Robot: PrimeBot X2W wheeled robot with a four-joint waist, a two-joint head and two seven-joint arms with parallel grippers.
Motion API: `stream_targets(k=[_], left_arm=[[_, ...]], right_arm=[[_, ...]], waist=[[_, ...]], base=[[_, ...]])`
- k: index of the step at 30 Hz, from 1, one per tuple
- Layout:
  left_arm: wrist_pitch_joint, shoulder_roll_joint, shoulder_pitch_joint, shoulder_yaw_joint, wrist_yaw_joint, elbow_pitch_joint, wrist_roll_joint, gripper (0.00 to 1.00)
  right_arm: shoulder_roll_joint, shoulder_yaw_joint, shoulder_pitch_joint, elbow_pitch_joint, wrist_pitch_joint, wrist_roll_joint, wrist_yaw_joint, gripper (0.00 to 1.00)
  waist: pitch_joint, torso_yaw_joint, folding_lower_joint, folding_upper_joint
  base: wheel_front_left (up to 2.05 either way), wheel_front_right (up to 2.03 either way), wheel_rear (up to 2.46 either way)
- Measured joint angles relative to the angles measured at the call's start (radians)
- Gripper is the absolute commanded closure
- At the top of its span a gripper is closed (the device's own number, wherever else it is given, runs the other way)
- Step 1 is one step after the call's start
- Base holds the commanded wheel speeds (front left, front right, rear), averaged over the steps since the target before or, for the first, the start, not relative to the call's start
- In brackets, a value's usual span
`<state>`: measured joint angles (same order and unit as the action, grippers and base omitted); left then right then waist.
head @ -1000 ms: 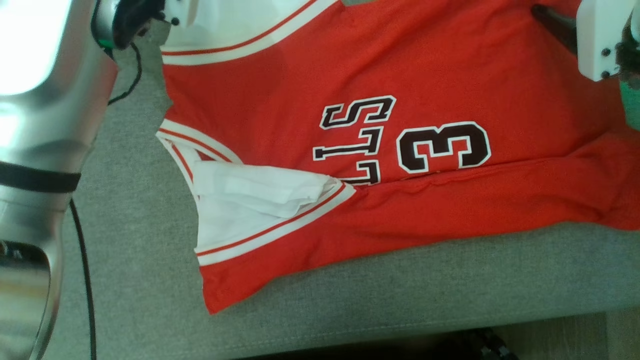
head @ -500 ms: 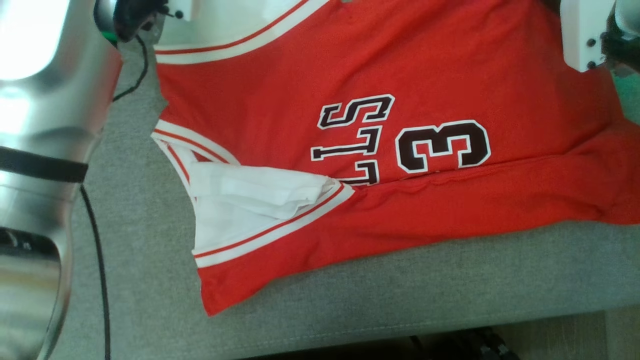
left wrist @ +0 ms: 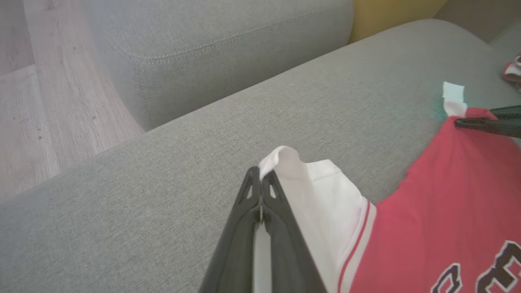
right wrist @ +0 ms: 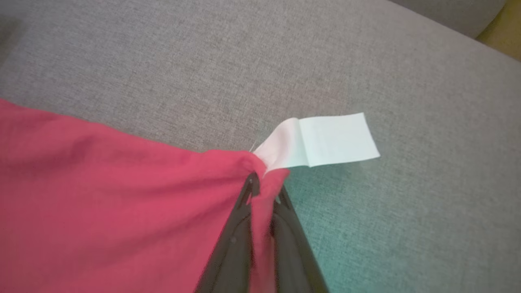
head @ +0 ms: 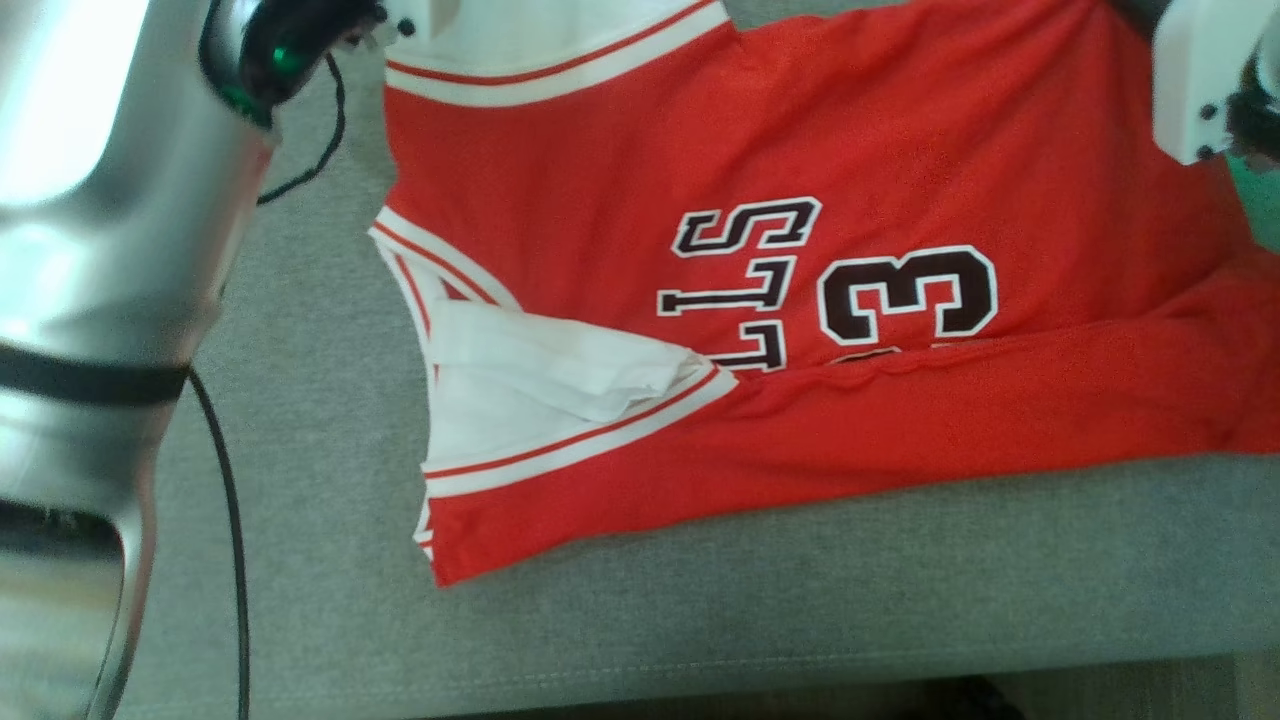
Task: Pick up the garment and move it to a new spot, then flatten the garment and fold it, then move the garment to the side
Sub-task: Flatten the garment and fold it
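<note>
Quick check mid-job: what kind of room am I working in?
Likely a living room: the jersey lies on a grey fabric sofa seat, with a stitched cushion and wood-look floor beside it.

Setting: domestic, most likely a living room.

Evidence:
- Grey woven-fabric sofa (left wrist: 183, 162). Its broad seat cushion (head: 800, 600) has a stitched seam (head: 700, 668) along the front edge.
- A second upholstered block (left wrist: 228, 44) with the same fabric and stitching adjoins it.
- Pale wood-grain plank floor (left wrist: 53, 101) beside the sofa.
- Yellow soft-looking item (left wrist: 390, 16) at the far end, too cropped to identify.
- Red basketball jersey (head: 620, 150) spread on the seat, so household clothing.
</note>
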<state>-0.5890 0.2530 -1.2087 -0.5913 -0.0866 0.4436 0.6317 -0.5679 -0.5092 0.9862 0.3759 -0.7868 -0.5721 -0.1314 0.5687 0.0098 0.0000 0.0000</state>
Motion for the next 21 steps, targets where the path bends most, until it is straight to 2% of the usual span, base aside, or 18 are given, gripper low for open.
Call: stream_targets(k=[3, 6, 12, 21], left_arm=[[0.001, 0.026, 0.064, 0.011, 0.0, -0.113, 0.021, 1.0], [-0.009, 0.061, 0.138, 0.022, 0.021, -0.235, 0.038, 1.0], [-0.006, 0.094, 0.263, 0.062, 0.083, -0.459, 0.085, 1.0], [0.021, 0.132, 0.458, 0.106, 0.16, -0.7, 0.128, 1.0]], right_arm=[[-0.019, -0.004, -0.013, 0.002, 0.033, -0.002, 0.0, 1.0], [-0.046, -0.01, -0.019, -0.002, 0.058, -0.007, 0.0, 1.0], [-0.08, -0.003, -0.048, -0.052, 0.123, -0.017, 0.0, 1.0], [-0.102, 0.008, -0.209, -0.091, 0.177, -0.016, 0.0, 1.0]], waist=[[-0.013, 0.018, 0.0, 0.0], [-0.021, 0.035, 0.0, 0.0], [-0.033, 0.051, 0.0, 0.0], [-0.057, 0.054, -0.0001, 0.0]], base=[[0.0, 0.0, 0.0], [0.0, 0.0, 0.0], [0.0, 0.0, 0.0], [0.0, 0.0, 0.0]])
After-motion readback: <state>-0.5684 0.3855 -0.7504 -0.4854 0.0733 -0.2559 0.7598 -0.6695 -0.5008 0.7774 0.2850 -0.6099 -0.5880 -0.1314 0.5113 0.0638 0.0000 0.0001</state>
